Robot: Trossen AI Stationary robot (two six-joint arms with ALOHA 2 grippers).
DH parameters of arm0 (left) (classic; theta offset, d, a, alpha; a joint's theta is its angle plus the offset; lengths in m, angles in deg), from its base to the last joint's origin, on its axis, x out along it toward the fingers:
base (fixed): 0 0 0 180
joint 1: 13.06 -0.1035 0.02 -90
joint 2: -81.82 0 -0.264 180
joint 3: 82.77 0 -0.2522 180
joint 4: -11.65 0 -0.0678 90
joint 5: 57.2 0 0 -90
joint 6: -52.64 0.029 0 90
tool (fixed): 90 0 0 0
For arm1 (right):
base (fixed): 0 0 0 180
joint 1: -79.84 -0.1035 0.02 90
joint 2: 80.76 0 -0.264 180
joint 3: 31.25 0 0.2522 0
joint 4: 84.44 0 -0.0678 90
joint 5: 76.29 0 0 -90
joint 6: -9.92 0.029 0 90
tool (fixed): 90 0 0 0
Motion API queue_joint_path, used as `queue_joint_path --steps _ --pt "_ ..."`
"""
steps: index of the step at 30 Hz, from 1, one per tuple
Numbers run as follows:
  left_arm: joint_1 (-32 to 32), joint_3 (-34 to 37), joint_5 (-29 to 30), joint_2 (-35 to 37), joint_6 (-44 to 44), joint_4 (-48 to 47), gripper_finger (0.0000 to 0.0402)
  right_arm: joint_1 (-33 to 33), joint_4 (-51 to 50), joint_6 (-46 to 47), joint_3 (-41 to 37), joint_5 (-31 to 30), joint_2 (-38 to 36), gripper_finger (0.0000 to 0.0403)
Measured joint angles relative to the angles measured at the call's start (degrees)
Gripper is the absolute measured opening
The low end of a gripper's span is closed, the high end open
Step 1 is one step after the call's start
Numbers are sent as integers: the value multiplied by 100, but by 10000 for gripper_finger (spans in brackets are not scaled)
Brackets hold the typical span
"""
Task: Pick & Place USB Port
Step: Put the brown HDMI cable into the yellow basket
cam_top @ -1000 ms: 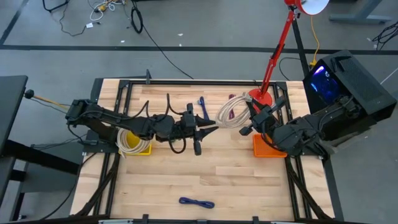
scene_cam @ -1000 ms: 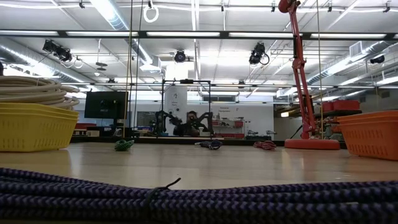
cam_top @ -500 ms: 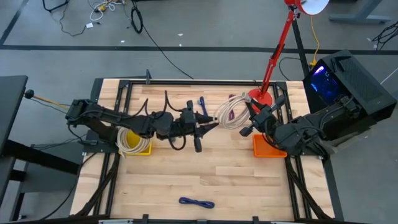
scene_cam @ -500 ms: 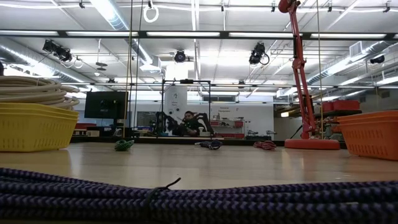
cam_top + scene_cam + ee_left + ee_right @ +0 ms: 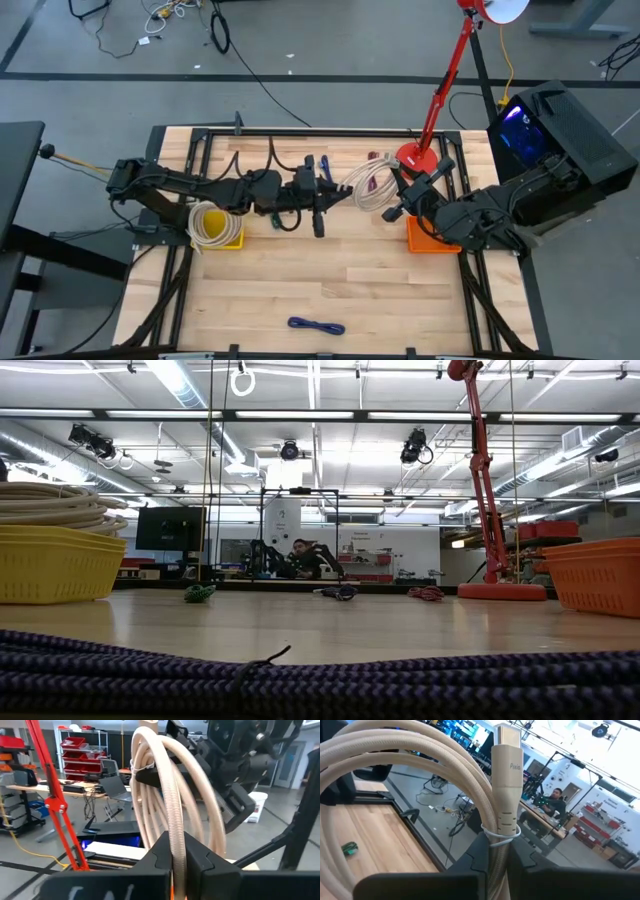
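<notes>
A cream USB cable, wound into a coil [image 5: 368, 183], hangs in the air over the far middle of the table between both grippers. My left gripper [image 5: 340, 197] reaches in from the table's left and is shut on the coil's left side. My right gripper [image 5: 393, 200] comes from the right and is shut on its right side. In the right wrist view the cable's cream plug [image 5: 506, 775] stands upright, tied to the loops by a thin band. The left wrist view shows the loops [image 5: 165, 785] running to my right gripper [image 5: 235, 765] beyond. My left gripper pinches a few loops of the coil [image 5: 176, 827] between its two fingers, coming level from the table's left, fingers across the strands. The coil stands upright ahead of it, lifted clear. My right gripper pinches the loops just below the tied plug [image 5: 496, 840], coming from the table's right. The coil is lifted clear there too.
A yellow basket [image 5: 215, 232] holding another cream coil sits at the left, an orange basket [image 5: 430, 240] at the right. The red lamp's base [image 5: 418, 155] stands near the far edge. Small cable bundles lie at the far side [image 5: 323, 163] and near edge [image 5: 316, 325].
My left gripper has moved a little toward the table's far edge and has now shut on the coil. The coil has shifted slightly toward the near edge and left, now held by both grippers.
</notes>
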Motion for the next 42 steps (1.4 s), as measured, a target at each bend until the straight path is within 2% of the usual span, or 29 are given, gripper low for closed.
queue_joint_path --steps 6,8,15,18,21,25,30,33,36,39,42 --pt "39 0 377 0 72 -106 17 39 40 -25 -4 19 0 27" --pt "37 0 407 0 74 -108 17 60 54 -33 -4 15 0 50" --pt "33 9 683 14 224 -172 17 59 83 -40 -4 -82 -26 176" --pt "33 8 844 33 271 -199 17 61 74 -128 -4 -408 -51 205" --pt "38 7 1198 155 297 -595 17 56 -15 -129 -4 -719 -93 217" --pt "203 7 1930 467 236 -1400 17 -24 -458 232 -4 -791 -206 216" --pt "695 2 3330 1046 84 -2616 17 -90 -1439 1309 -4 -741 -370 206" --pt "1024 2 4154 1365 -395 -3666 17 -109 -2028 1978 -2 -727 -408 200" --pt "1333 2 4738 1643 -1205 -4764 17 -109 -2450 2467 -2 -548 -411 196" --pt "1542 2 4857 1815 -2210 -5974 17 -100 -2708 2758 -2 -383 -409 192" --pt "1617 -6 4582 1847 -3315 -7220 17 -90 -2875 2915 -2 -388 -409 188"
